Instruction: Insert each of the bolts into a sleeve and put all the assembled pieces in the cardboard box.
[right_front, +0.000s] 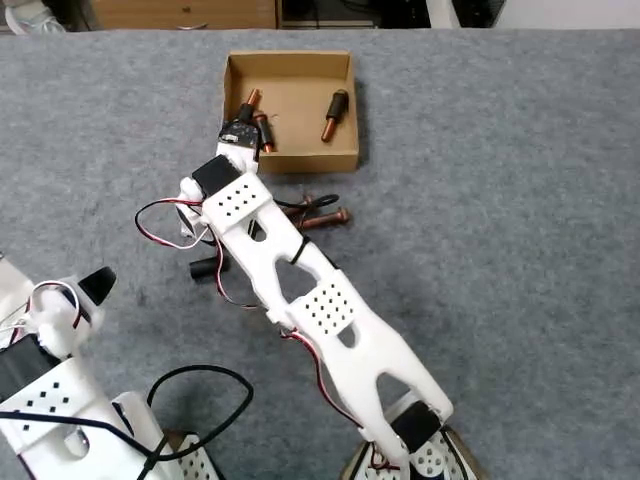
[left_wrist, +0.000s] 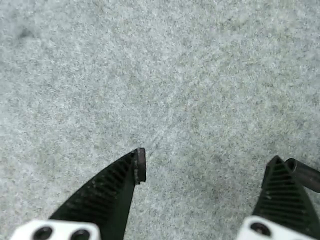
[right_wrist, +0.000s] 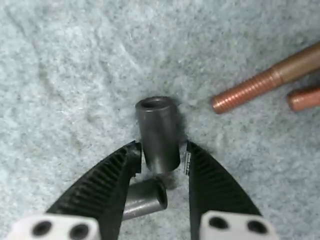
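My right gripper (right_wrist: 161, 157) is part open around a dark sleeve (right_wrist: 157, 132) that lies on the grey carpet, a finger on either side. A second sleeve (right_wrist: 145, 197) lies just behind it between the fingers. Two copper bolts (right_wrist: 265, 82) lie a short way off; in the high view the bolts (right_front: 322, 217) rest in front of the cardboard box (right_front: 290, 160). The box holds three assembled pieces (right_front: 335, 115). My left gripper (left_wrist: 207, 172) is open over bare carpet, with a dark sleeve end (left_wrist: 305, 172) beside one finger.
The right arm (right_front: 300, 290) stretches diagonally across the table's middle and hides its own gripper from above. A loose sleeve (right_front: 205, 267) lies left of that arm. The left arm (right_front: 60, 330) sits at the near left corner. Red and black wires trail along both arms.
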